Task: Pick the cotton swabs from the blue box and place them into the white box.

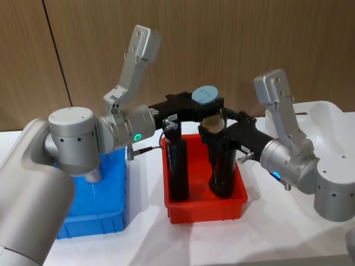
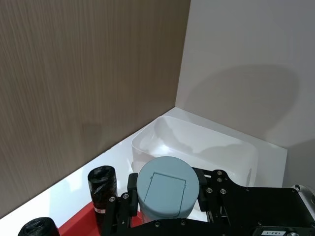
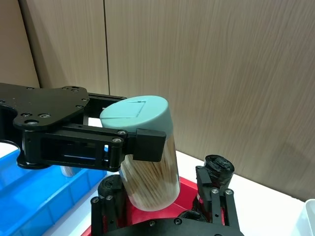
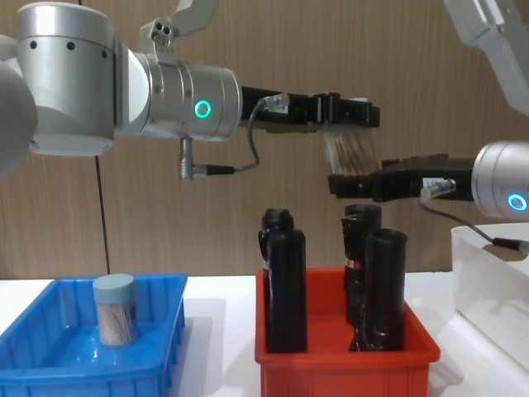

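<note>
As L pincer (image 4: 351, 112) grips swabs (image 4: 352, 153), above bin (image 4: 347, 370)

The left arm (image 1: 72, 136) and the right arm (image 1: 310, 172) are fat, round, silver-grey tubes (a bit like shiny pipes) with tiny dark screw holes. A green ring light (image 4: 202, 108) glows on the left one, a blue ring light (image 4: 517, 202) on the right one. A thin grey cable (image 4: 227, 170) loops under the left wrist. The left gripper (image 4: 347, 112) and the right gripper (image 4: 357, 182) are flat, black and full of small screws.
</note>
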Motion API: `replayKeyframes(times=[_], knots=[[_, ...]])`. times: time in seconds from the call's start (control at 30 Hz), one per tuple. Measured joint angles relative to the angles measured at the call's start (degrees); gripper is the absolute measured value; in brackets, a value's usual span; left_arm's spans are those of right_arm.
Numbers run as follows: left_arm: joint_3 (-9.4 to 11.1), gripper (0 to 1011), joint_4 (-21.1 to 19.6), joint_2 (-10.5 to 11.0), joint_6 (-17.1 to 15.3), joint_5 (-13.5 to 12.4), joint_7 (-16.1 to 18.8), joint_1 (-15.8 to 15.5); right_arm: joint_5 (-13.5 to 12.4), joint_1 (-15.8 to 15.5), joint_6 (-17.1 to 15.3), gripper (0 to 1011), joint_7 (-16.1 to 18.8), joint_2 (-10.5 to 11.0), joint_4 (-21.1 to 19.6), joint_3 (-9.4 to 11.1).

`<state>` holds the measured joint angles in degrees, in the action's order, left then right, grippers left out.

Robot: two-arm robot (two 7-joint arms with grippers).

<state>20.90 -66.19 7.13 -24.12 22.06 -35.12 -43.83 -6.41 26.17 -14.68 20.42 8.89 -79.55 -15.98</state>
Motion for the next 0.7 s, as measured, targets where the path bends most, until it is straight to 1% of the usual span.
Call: replayKeyframes(times=[0.07, 0.27, 0.3, 0.33, 0.37, 0.7], knots=[[0.0, 672, 0.0, 0.0, 0.0, 0.0, 0.0, 0.0, 0.0, 0.1, 0.1, 918, 0.0, 0.0, 0.1, 0.0], [0.0, 671, 0.0, 0.0, 0.0, 0.0, 0.0, 0.0, -0.3, 0.2, 0.5, 750, 0.1, 0.0, 0.3, 0.0], [0.0, 672, 0.0, 0.0, 0.0, 0.0, 0.0, 0.0, -0.3, 0.2, 0.5, 708, 0.1, 0.0, 0.4, 0.0], [0.0, 672, 0.0, 0.0, 0.0, 0.0, 0.0, 0.0, -0.4, 0.2, 0.5, 708, 0.1, 0.0, 0.4, 0.0], [0.0, 671, 0.0, 0.0, 0.0, 0.0, 0.0, 0.0, -0.4, 0.2, 0.6, 672, 0.1, 0.0, 0.4, 0.0], [0.0, 672, 0.0, 0.0, 0.1, 0.0, 0.0, 0.0, -0.5, 0.4, 0.7, 669, -0.1, -0.1, 0.6, 0.0]])
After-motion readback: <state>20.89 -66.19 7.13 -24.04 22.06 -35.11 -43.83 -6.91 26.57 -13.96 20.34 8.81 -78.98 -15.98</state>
